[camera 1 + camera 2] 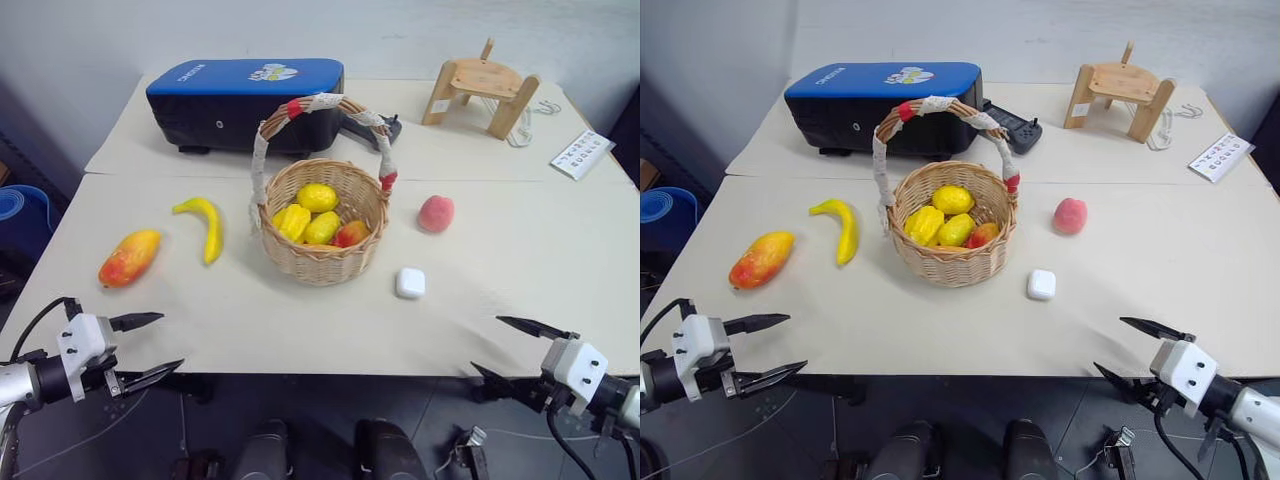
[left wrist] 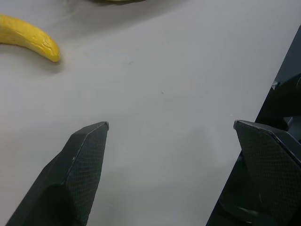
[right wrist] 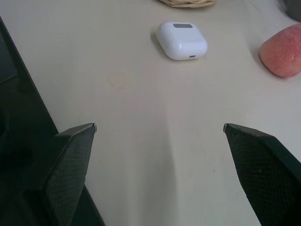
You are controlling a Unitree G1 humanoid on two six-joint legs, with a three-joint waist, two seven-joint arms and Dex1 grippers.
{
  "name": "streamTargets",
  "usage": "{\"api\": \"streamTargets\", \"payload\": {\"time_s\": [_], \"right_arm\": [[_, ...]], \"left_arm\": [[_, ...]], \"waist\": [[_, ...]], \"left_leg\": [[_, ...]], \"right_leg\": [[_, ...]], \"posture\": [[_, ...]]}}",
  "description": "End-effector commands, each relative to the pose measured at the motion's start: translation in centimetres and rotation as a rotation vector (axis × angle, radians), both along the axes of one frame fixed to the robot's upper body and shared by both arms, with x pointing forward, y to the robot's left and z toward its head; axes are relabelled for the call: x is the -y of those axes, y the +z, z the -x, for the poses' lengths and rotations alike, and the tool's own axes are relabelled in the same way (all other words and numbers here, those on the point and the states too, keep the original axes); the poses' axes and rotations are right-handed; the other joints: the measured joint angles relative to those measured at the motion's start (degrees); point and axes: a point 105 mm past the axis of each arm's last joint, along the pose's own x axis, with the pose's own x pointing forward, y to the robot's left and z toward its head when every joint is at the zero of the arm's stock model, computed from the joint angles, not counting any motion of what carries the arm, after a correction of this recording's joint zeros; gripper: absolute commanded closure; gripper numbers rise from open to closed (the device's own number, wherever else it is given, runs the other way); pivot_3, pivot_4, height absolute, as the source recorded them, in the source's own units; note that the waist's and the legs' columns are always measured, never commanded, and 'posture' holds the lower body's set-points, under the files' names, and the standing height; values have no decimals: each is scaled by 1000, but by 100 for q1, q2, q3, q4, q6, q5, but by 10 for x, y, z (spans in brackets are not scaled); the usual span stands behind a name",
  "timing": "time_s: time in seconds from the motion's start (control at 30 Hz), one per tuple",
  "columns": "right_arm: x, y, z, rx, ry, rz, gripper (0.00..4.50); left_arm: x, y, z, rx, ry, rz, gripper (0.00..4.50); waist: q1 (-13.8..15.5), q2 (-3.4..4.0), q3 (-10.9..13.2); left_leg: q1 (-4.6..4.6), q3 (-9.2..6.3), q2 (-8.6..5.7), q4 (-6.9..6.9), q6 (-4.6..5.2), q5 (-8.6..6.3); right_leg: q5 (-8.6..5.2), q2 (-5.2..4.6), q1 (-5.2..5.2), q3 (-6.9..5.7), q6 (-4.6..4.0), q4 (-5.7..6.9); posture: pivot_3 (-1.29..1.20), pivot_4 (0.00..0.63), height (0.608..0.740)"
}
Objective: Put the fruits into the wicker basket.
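The wicker basket (image 1: 322, 262) stands mid-table with several yellow pieces and a red-orange fruit inside. Left of it lie a yellow banana (image 1: 206, 225) and, further left, an orange-red mango (image 1: 129, 257). A pink-red peach (image 1: 436, 213) rests on the table to the basket's right. My left gripper (image 1: 150, 347) hovers open and empty at the table's near left edge, below the mango. My right gripper (image 1: 505, 349) is open and empty at the near right edge. The banana's tip (image 2: 33, 36) and the peach (image 3: 282, 52) show ahead of the wrist cameras.
A small white rounded case (image 1: 410, 283) lies just right of the basket's front. At the back stand a blue-topped black case (image 1: 245, 100), a small wooden stool (image 1: 481, 92) and a white card (image 1: 582, 153). The table (image 1: 520, 260) ends right by both grippers.
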Motion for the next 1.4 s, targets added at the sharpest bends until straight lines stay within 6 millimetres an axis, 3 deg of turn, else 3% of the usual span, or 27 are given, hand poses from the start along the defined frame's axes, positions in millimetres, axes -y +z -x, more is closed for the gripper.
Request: {"api": "streamTargets", "payload": {"time_s": [0.03, 0.37, 0.43, 0.5, 0.63, 0.77, 0.9, 1.07, 1.23, 1.33, 1.4], "right_arm": [[2, 5, 1, 17, -28, -28, 21], [13, -1, 0, 3, -73, 10, 21], [20, 3, -4, 27, -120, -3, 21], [18, 19, -18, 72, -124, -35, 21], [-7, 40, -44, 44, -3, -95, 21], [-41, 43, -72, -27, 140, -101, 21], [-63, 29, -97, -107, 225, -52, 21], [-77, 19, -132, -131, 207, -57, 21], [-86, -5, -143, -244, 245, -19, 21], [-88, -4, -144, -249, 261, -40, 648], [-86, -2, -141, -248, 278, -50, 1338]], "left_arm": [[-3, 6, -5, 37, 17, -14, 0], [21, 17, -9, -75, -55, 151, 0], [33, 22, -9, -76, -105, 172, 0], [53, 32, -11, -54, -183, 215, 0], [85, 51, -19, 7, -279, 304, 0], [112, 54, -20, 5, -362, 342, 0], [126, 54, -22, 9, -408, 347, 0], [131, 51, -21, -26, -436, 350, 0], [133, 46, -20, -55, -444, 337, 0], [134, 46, -20, -55, -448, 333, 0], [134, 47, -20, -59, -456, 328, 0]], "waist": [[0, 0, 0], [5, 0, 0], [12, -2, -1], [2, -2, -1], [-37, 2, 1], [-44, 2, 1], [-10, 2, 1], [-11, 2, 1], [-32, 2, 1], [-34, 0, 0], [-34, 0, 0]], "left_leg": [[0, 0, 0, 1, 0, 0], [1, 0, 0, 3, -1, 0], [0, -1, 0, 5, -1, 0], [0, 0, -1, 7, -1, 0], [3, 1, 3, 18, -5, 3], [10, 2, 19, 17, -15, 3], [5, 2, 19, 26, -16, 4], [-19, 0, 12, 69, 4, -5], [-19, 7, 14, 76, 6, -5], [-16, 6, 17, 76, 5, -5], [-13, 6, 17, 76, 5, -5]], "right_leg": [[0, 0, 0, 0, 0, 0], [0, 1, 0, 1, 0, 5], [0, 1, 1, 1, 0, 5], [0, 0, 2, 2, 0, 6], [3, 6, 2, 8, -4, 18], [4, 28, 1, 4, -7, 28], [4, 41, -3, -5, -7, 46], [4, 41, 0, -16, -7, 46], [4, 40, 0, -17, -6, 49], [4, 39, 3, -18, -6, 49], [4, 39, 5, -18, -6, 50]], "posture": [[0, 150, 740], [0, 150, 740], [0, 150, 740], [0, 150, 740], [0, 150, 740], [0, 150, 740], [0, 150, 740], [0, 150, 740], [0, 150, 740], [0, 150, 740], [0, 150, 740]]}}
